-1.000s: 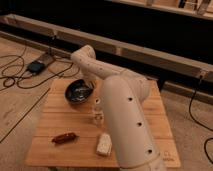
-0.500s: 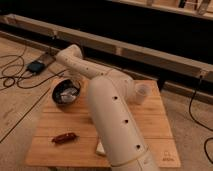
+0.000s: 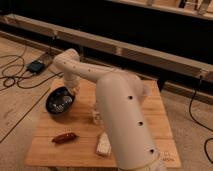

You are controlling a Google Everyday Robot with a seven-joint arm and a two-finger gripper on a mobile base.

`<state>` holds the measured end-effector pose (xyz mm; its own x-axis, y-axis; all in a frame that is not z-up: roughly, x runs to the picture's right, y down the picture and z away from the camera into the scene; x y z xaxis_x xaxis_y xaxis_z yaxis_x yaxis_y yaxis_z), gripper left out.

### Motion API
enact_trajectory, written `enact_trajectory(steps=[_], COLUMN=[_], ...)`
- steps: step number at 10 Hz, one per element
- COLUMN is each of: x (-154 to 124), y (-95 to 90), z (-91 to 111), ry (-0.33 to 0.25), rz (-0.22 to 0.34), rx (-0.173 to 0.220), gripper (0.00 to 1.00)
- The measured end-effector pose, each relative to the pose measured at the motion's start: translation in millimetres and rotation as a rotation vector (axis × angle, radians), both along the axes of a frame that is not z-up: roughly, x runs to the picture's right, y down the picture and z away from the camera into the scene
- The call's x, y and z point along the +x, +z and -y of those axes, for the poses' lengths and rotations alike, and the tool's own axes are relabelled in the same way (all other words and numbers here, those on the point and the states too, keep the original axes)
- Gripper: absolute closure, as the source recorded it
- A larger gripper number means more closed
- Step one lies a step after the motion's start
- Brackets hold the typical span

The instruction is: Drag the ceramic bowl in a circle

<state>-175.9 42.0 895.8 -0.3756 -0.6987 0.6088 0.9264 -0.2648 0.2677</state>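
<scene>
- We see the ceramic bowl [image 3: 60, 100], round, dark and glossy with pale speckles inside, held over the left part of the wooden surface [image 3: 132, 112], close to its left edge.
- The bowl looks tilted a little, its opening turned up and toward us.
- We find the pincer [image 3: 74, 91] at the bowl's far right rim, at the end of the white arm [image 3: 87, 71], its fingers clamped on the rim.
- The arm reaches in from the right, bends at a rounded elbow above the bowl, and drops down to the rim.
- A much thicker white segment of the arm [image 3: 126, 125] fills the middle of the view and hides part of the surface behind it.
- Just right of the bowl we see a small bottle [image 3: 95, 117], standing near the thick arm segment and apart from the bowl.
- Nearer to us, a reddish-brown elongated item [image 3: 65, 137] lies flat on the surface, well below the bowl.
- To its right lies a small pale packet [image 3: 103, 146], partly beside the thick arm segment.
- On the floor to the left of the surface we see dark cables [image 3: 14, 80] and a small dark box [image 3: 37, 65].
- Behind the surface runs a long pale rail [image 3: 125, 46] against a dark backdrop.
</scene>
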Motion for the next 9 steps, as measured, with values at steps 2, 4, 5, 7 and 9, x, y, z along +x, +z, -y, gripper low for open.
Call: enact_trajectory(steps=[2, 4, 5, 7, 9], x=[25.6, 51.0, 62.0, 70.3, 73.2], y=[-1.8, 2.7, 4.9, 6.2, 7.7], z=[-13.2, -14.3, -12.3, -9.8, -10.2], ry=[0.03, 0.072, 0.094, 0.115, 0.129], rz=[-0.026, -0.063, -0.079, -0.091, -0.096], rx=[-0.032, -0.044, -0.045, -0.042, -0.039], gripper=[1.0, 1.0, 0.97, 0.8, 0.58])
